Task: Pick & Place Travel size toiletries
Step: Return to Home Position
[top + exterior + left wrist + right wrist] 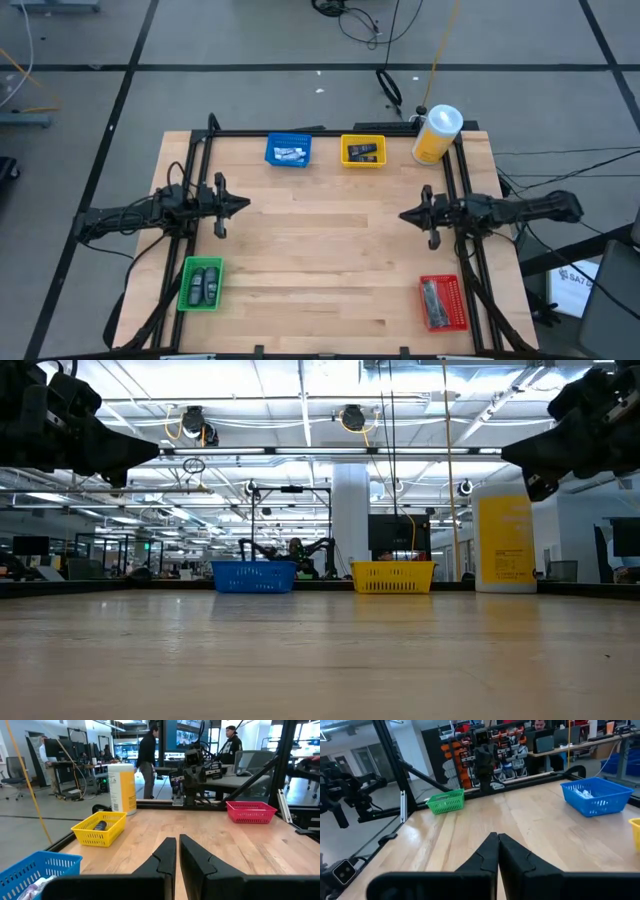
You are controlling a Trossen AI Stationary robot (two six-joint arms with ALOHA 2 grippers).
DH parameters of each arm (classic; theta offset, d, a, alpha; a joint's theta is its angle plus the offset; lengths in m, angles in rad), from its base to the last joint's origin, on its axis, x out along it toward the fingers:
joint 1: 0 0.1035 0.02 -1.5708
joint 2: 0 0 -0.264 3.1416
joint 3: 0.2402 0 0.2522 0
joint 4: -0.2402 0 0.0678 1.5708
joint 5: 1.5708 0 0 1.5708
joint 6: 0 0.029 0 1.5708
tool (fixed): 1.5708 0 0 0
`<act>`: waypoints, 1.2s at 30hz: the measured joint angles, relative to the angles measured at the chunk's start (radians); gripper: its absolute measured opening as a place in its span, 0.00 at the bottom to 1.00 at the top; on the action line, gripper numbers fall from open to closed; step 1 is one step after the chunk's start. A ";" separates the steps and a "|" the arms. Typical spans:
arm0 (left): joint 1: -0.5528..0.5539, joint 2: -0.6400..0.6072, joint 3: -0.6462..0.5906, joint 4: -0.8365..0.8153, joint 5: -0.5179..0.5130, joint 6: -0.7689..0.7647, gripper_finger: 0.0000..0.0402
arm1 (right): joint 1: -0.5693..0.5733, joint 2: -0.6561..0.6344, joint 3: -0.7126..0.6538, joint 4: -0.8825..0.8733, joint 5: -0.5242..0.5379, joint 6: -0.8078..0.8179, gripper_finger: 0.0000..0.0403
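The travel size toiletries lie in four bins on the wooden table. Silver-white ones (290, 154) are in the blue bin (270, 150) and dark ones (364, 153) in the yellow bin (345, 160), both at the far edge. More dark ones (203, 284) are in the green bin (186, 290) at the near left, and others (434, 303) in the red bin (458, 305) at the near right. My left gripper (245, 205) hovers shut at the left side, pointing level toward the middle. My right gripper (403, 214) hovers shut at the right side, facing it.
A big yellow bottle with a white cap (436, 135) stands at the far right corner beside the yellow bin. A black frame (330, 133) runs along the table's edges. The bare wood in the middle (320, 240) lies between the grippers. People stand in the room beyond.
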 joint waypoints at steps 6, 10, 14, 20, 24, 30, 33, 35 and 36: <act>0.000 0.000 0.000 0.000 0.000 0.000 0.05 | -0.004 -0.123 -0.001 -0.068 -0.011 -0.041 0.00; 0.000 0.000 0.000 -0.001 0.000 0.000 0.05 | -0.007 -0.125 -0.002 -0.076 -0.049 -0.044 0.00; 0.000 0.000 0.000 -0.001 -0.001 0.000 0.05 | -0.007 -0.125 -0.002 -0.090 -0.139 -0.092 0.00; 0.000 0.000 0.000 0.000 -0.001 0.000 0.05 | -0.007 -0.125 -0.002 -0.088 -0.136 -0.109 0.00; 0.000 0.000 0.000 0.000 -0.001 0.000 0.05 | -0.013 -0.125 -0.002 -0.080 -0.136 -0.138 0.00; 0.000 0.000 0.000 0.000 -0.001 0.000 0.05 | -0.013 -0.116 -0.002 -0.060 -0.136 -0.138 0.00; 0.000 0.000 0.000 0.000 -0.001 0.000 0.05 | -0.013 -0.116 -0.002 -0.059 -0.136 -0.138 0.00; 0.000 0.000 0.000 0.000 -0.001 0.000 0.05 | -0.013 -0.116 -0.002 -0.058 -0.136 -0.138 0.00; 0.000 0.000 0.000 0.000 -0.001 0.000 0.05 | -0.013 -0.116 -0.002 -0.058 -0.136 -0.138 0.00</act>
